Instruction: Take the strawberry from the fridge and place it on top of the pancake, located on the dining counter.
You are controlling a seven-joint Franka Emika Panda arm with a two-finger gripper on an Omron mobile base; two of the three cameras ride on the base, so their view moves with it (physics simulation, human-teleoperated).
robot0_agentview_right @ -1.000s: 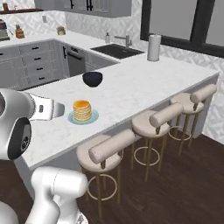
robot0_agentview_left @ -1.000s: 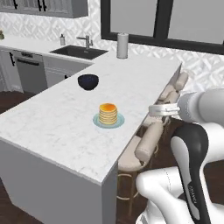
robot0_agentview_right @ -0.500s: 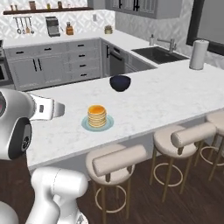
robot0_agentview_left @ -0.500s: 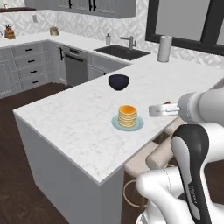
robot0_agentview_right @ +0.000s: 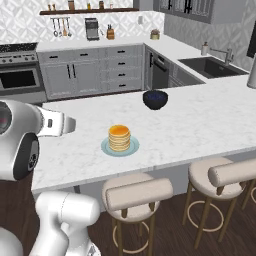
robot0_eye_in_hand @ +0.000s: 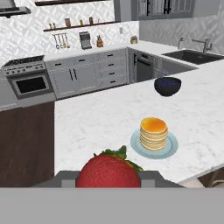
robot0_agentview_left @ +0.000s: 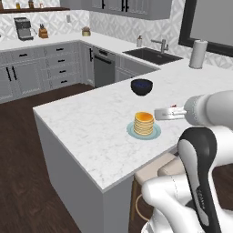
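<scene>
Gripper (robot0_eye_in_hand: 109, 181) clamped on the strawberry (robot0_eye_in_hand: 109, 171), red fruit wedged between the 2 dark finger tips, green leaves on top. Held above the near edge of the dining counter (robot0_agentview_left: 86, 123), apart from the pancake (robot0_eye_in_hand: 153, 132). Pancake stack upright on a pale blue-green plate (robot0_agentview_right: 105, 146), near the counter's front edge. Dark blue bowl (robot0_agentview_right: 155, 99) farther back on the same counter, well apart from the plate. 3 stools (robot0_agentview_right: 137, 193) tucked under the edge.

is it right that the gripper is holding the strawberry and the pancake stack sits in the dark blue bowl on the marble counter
Not quite. The gripper does hold the strawberry, but the pancake stack sits on a pale blue-green plate, apart from the dark blue bowl farther along the marble counter. The hand view shows it.
</scene>
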